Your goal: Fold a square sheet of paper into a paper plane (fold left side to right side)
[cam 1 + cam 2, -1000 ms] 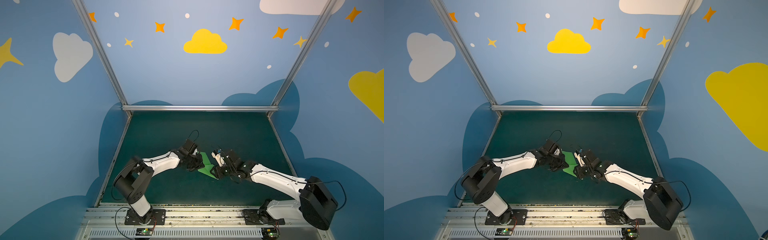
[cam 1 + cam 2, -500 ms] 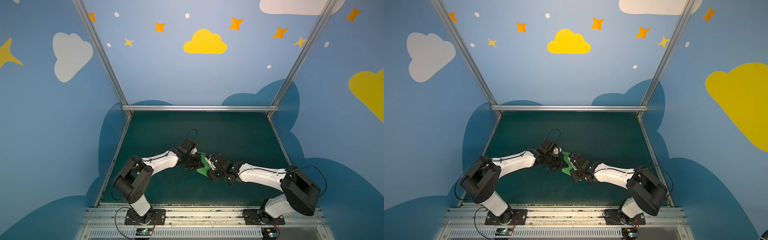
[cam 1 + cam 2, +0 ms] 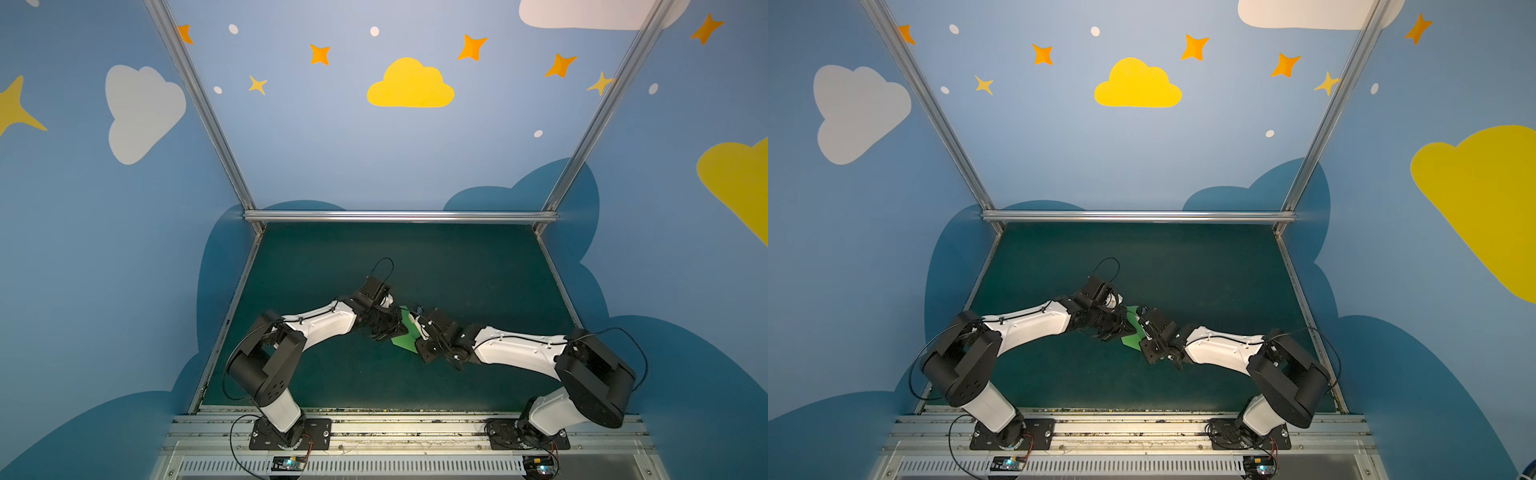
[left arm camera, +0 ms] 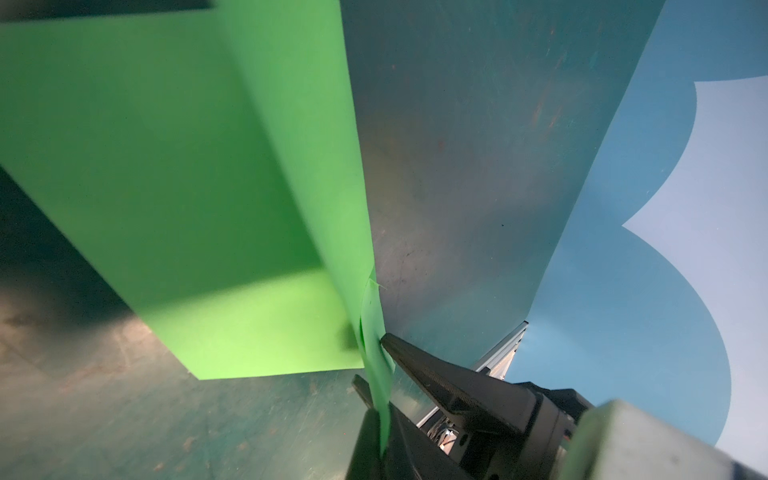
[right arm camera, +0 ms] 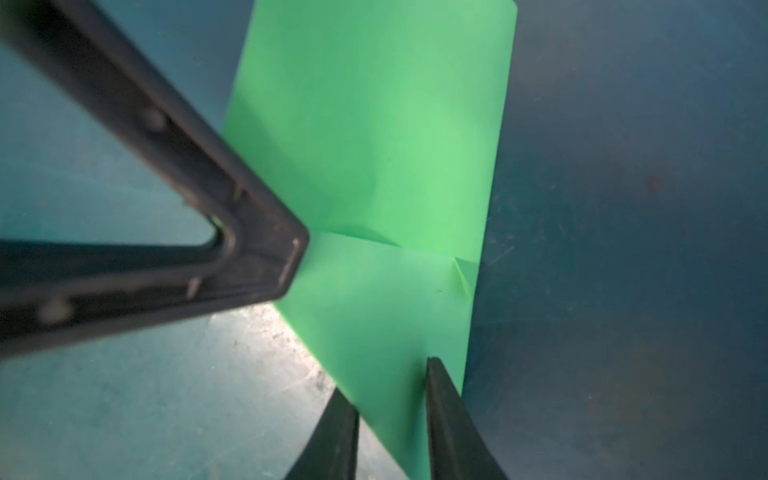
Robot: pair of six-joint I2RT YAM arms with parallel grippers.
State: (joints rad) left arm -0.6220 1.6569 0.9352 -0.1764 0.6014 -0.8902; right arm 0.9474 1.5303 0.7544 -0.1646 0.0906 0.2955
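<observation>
Two pincers meet at paper plane (image 3: 405, 338). Right pincer (image 5: 388, 386) has moved in from beside it, jaws narrowing, slim gap still astride plane's near edge, no clamp yet. Left pincer (image 4: 372, 361) fully closed on creased spine. I judge next fold is imminent. Top views hide both grips; wrist views show them.

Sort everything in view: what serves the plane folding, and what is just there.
Job: folded green paper, pinched by left gripper; right gripper, jaws apart astride its edge.
Just there: table mat, aluminium frame, painted walls.
</observation>
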